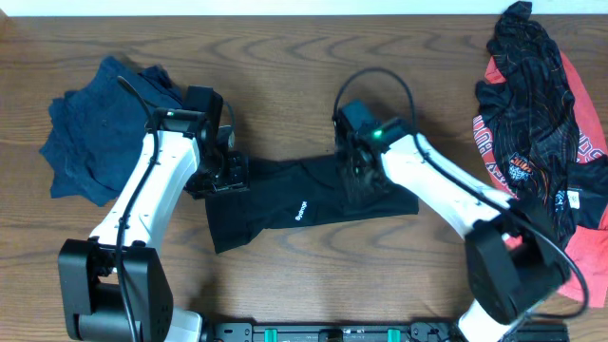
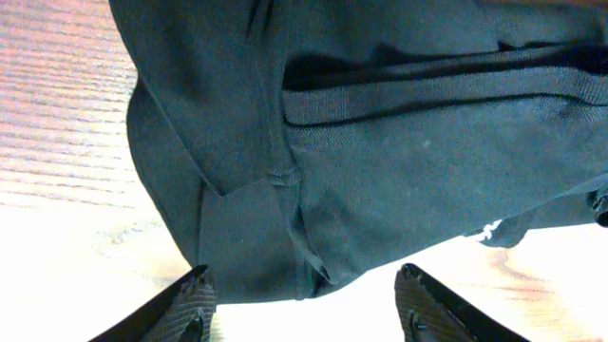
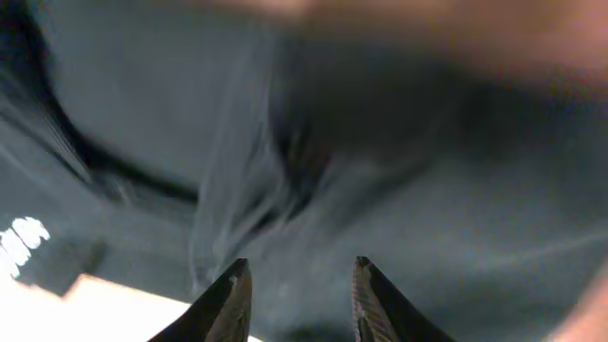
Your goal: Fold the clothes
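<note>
The clothes lie in three places. A black T-shirt (image 1: 304, 204) with small white lettering (image 1: 301, 209) is folded into a band at the table's middle. My left gripper (image 1: 223, 176) hovers at its left end. In the left wrist view that gripper (image 2: 304, 275) is open, its fingertips (image 2: 199, 285) straddling the shirt's hem (image 2: 285, 256) without pinching it. My right gripper (image 1: 356, 176) is low over the shirt's right half. In the blurred right wrist view it (image 3: 301, 263) is open a little, with black fabric (image 3: 380, 171) behind the gap.
A heap of dark blue garments (image 1: 95, 128) sits at the far left. At the right edge a black white-printed shirt (image 1: 532, 104) lies crumpled on a red one (image 1: 584, 152). Bare wooden table (image 1: 285, 76) lies behind the shirt.
</note>
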### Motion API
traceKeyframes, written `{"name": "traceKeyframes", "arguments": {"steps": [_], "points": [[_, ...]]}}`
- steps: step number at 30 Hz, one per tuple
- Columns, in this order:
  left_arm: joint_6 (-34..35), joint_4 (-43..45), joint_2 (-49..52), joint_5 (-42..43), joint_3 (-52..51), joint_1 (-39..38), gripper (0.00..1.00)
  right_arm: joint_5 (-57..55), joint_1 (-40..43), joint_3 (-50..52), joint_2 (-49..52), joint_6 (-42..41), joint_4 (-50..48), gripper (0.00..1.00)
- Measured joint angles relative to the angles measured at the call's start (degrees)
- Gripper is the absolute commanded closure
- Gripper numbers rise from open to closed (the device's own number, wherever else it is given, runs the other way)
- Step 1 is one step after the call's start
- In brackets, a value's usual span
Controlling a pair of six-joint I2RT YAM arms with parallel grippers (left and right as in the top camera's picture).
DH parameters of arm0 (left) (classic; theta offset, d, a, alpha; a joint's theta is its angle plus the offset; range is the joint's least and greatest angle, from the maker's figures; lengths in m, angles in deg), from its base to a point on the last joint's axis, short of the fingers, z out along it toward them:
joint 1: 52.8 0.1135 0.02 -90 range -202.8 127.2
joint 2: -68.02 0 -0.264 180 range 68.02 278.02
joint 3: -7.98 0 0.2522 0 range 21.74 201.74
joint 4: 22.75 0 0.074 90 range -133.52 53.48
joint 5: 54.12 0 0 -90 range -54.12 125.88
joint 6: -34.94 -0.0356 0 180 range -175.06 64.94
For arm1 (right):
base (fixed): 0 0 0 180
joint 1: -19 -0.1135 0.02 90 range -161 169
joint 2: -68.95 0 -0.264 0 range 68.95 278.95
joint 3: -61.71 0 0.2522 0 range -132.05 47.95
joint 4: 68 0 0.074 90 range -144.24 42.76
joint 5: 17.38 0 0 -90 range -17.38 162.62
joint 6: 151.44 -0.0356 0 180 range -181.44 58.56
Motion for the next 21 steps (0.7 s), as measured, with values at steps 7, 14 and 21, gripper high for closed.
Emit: {"name": "traceKeyframes", "arguments": {"steps": [7, 14, 21], "points": [[0.0, 0.0, 0.0, 0.0, 0.0, 0.0, 0.37, -4.55, 2.82, -1.55, -0.79, -0.85, -3.69, 0.73], [0.0, 0.0, 0.0, 0.0, 0.0, 0.0, 0.37, -3.5, 3.26, -1.55, 4.44, -1.73, -9.2, 0.74], [0.0, 0.0, 0.0, 0.0, 0.0, 0.0, 0.37, 2.64, 1.95, -1.55, 9.84, -2.1, -9.99, 0.73]]}}
